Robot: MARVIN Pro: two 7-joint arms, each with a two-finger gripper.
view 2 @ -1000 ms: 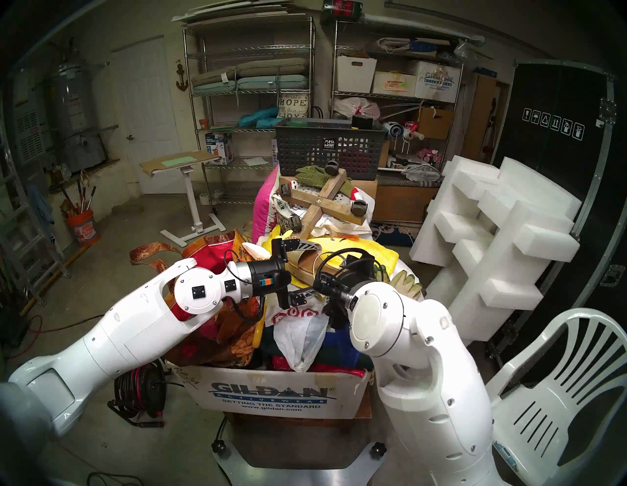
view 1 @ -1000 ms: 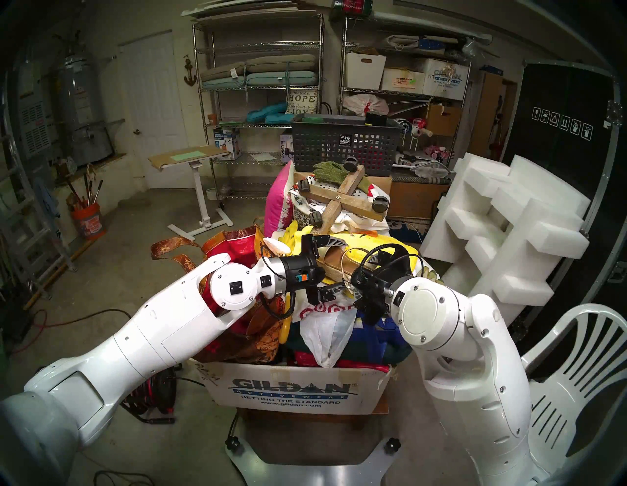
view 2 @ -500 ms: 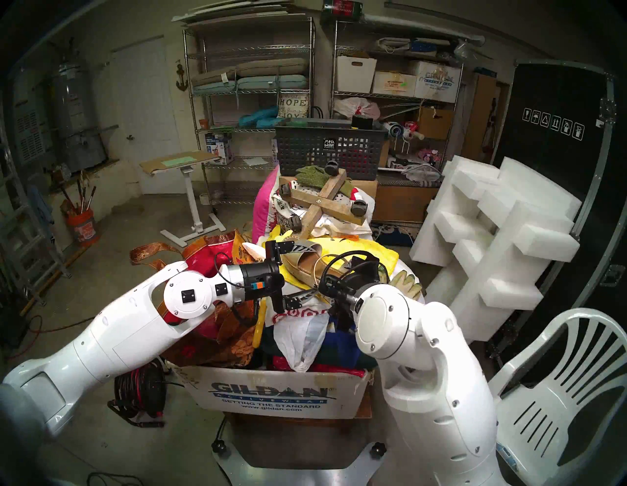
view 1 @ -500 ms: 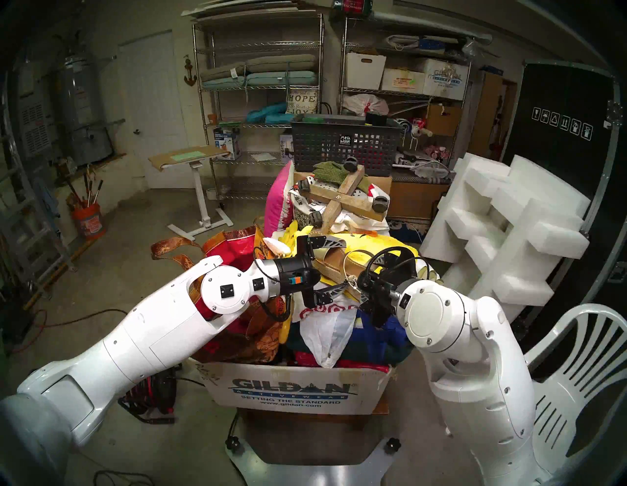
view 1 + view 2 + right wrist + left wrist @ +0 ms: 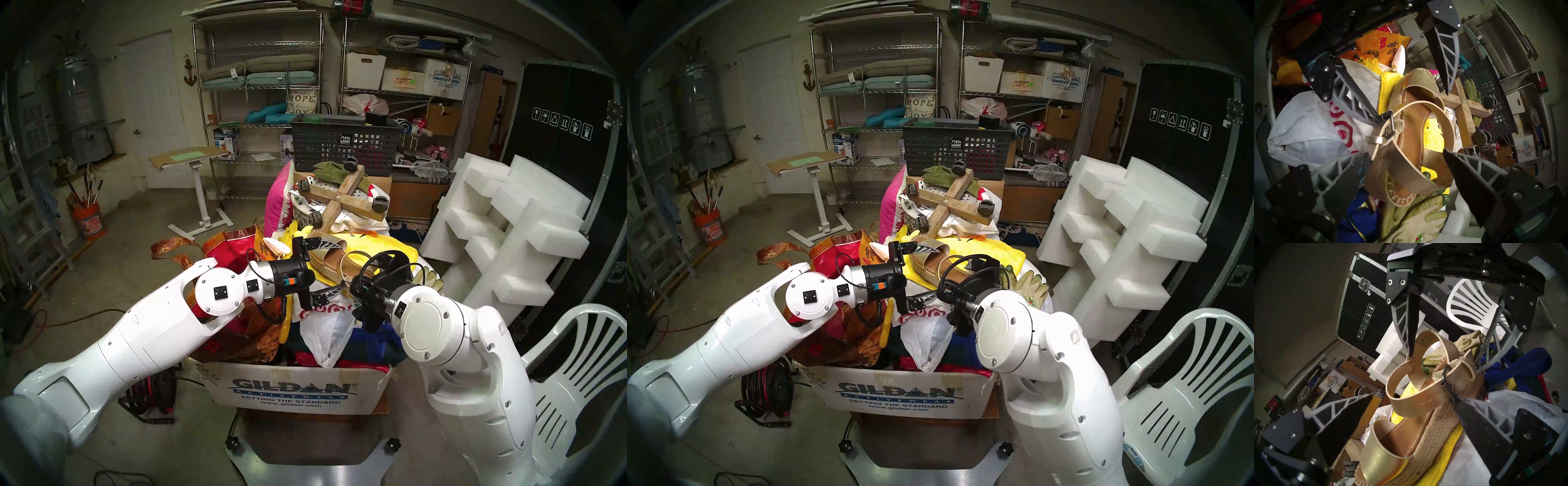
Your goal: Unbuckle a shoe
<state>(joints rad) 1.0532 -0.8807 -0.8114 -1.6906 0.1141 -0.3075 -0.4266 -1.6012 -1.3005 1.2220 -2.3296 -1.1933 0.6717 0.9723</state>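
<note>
The espadrille sandal (image 5: 334, 259) lies on the yellow cloth (image 5: 390, 246) atop the heaped Gildan box (image 5: 291, 390). My left gripper (image 5: 1412, 405) is spread wide around the shoe, one fingertip touching the buckle (image 5: 1446, 377). My right gripper (image 5: 1407, 159) also stands apart at the heel, clamped on nothing. The ankle strap (image 5: 1423, 108) looks still fastened, so I judge the unbuckling unfinished; next I should pinch the free strap end (image 5: 1371, 139) and draw it back through.
</note>
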